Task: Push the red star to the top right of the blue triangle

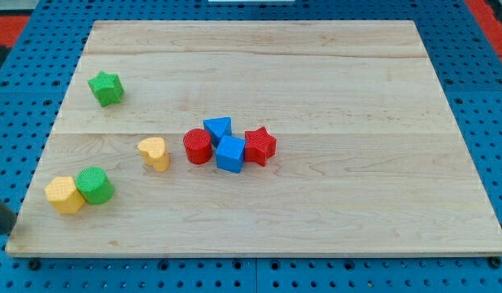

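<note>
The red star point(260, 146) lies near the middle of the wooden board point(316, 73). It touches the right side of a blue cube point(230, 153). The blue triangle point(218, 129) sits just above and left of the cube, up and to the left of the star. A red cylinder point(198, 146) touches the triangle and cube on their left. My tip shows low at the left edge of the camera view.
A yellow heart-shaped block point(154, 152) lies left of the red cylinder. A green star point(106, 87) sits at the upper left. A yellow hexagon point(65, 194) and a green cylinder point(94, 185) touch at the lower left. The dark object point(0, 213) at the left edge is my tip.
</note>
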### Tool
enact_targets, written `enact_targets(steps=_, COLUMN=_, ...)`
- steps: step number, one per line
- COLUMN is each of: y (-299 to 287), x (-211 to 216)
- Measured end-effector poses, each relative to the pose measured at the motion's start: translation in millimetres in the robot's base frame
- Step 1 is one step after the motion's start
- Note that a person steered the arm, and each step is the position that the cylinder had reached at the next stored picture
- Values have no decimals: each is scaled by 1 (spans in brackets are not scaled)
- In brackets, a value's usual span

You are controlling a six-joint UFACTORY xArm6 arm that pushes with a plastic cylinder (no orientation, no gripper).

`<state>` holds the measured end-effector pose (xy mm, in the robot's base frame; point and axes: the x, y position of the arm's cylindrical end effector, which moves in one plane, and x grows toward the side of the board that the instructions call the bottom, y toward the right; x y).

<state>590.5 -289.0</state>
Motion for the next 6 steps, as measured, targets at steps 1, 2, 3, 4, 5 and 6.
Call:
enact_targets(steps=1, y=52, x=-22)
enact_targets(steps=2, y=115, x=-51)
enact_targets(steps=3, y=165, x=-34)
enact_targets(steps=4, y=276, x=-54)
enact_targets(steps=5, y=319, x=-121)
enact_targets(steps=6, y=325, x=-154)
